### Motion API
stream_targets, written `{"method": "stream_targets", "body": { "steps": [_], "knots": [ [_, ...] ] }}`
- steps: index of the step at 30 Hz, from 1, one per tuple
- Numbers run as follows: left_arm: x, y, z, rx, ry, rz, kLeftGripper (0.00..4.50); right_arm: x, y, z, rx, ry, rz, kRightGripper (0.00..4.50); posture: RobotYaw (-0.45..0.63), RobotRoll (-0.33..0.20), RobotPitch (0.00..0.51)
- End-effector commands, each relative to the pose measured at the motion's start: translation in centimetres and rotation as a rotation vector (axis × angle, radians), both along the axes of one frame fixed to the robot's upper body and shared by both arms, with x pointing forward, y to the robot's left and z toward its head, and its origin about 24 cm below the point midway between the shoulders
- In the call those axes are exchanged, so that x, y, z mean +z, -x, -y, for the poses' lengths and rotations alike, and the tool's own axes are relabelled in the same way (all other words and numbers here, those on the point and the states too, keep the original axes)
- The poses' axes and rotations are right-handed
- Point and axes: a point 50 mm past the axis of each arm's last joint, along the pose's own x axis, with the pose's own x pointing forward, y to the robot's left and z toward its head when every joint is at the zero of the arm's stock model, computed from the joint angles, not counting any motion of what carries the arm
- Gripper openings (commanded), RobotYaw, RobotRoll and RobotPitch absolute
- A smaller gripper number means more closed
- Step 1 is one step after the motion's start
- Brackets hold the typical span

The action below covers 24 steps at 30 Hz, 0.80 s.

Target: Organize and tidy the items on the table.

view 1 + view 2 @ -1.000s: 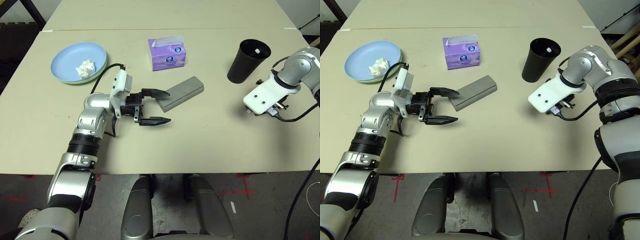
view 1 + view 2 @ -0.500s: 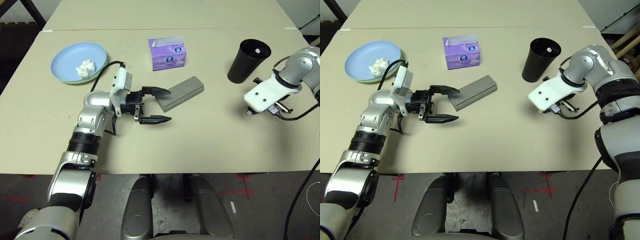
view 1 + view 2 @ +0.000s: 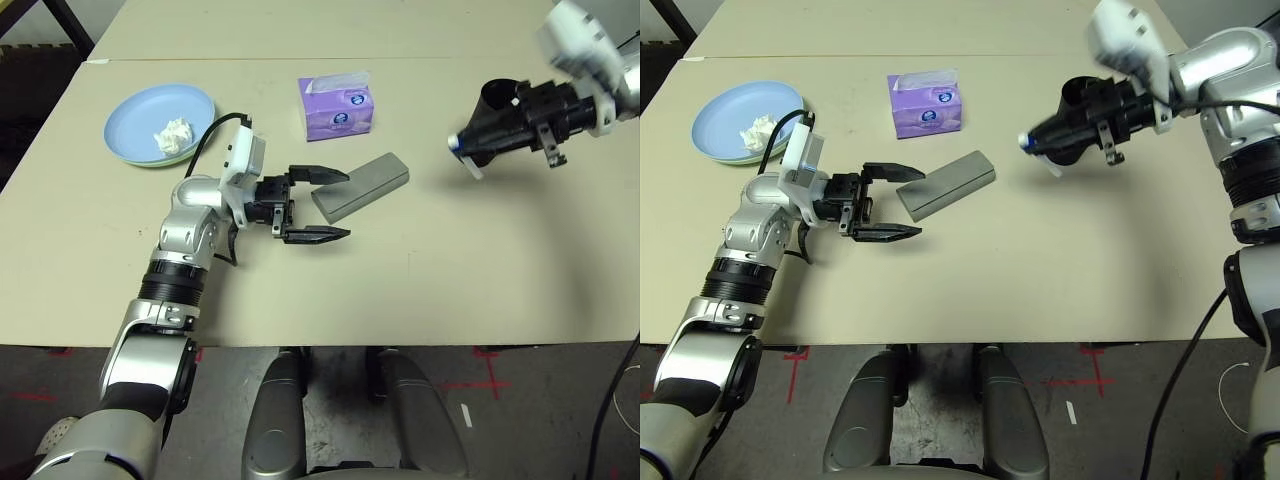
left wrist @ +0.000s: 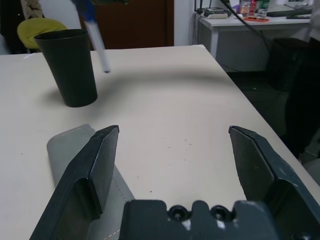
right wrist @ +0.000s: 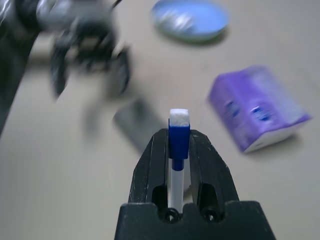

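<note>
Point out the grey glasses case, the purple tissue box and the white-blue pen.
Grey oblong glasses case (image 3: pixel 361 186), left eye view, middle of its top face.
Purple tissue box (image 3: pixel 336 108), left eye view, front face.
White-blue pen (image 5: pixel 178 137), right wrist view, blue section between the fingers.

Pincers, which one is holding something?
The right pincer, shut on the pen beside the cup; the left pincer hangs open by the case.

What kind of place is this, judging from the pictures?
Probably a lab or workshop room, not a home. The beige table stands on a bare floor marked with red tape, and the left wrist view shows a cluttered desk behind it.
</note>
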Motion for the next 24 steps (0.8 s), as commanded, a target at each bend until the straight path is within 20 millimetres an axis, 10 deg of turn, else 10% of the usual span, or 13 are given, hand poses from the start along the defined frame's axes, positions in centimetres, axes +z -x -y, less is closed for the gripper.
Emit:
{"method": "stream_targets", "body": {
  "steps": [1,14,24],
  "knots": [
    [-0.7,-0.3,-0.2,0.047,-0.027,0.006,4.5,0.6,0.8,1.1,-0.112,-0.204,0.041,0.42,0.07,0.0,0.242],
    [-1.0,-1.2,-0.3,0.16,-0.027,-0.027,4.5,2.3,2.3,4.8,-0.42,-0.542,0.188,0.42,0.06,0.0,0.241],
    [-0.2,-1.5,0.0,0.201,0.01,0.001,4.5,-0.9,3.0,6.4,-0.723,-0.62,0.3,0.42,0.06,0.0,0.241]
  ]
}}
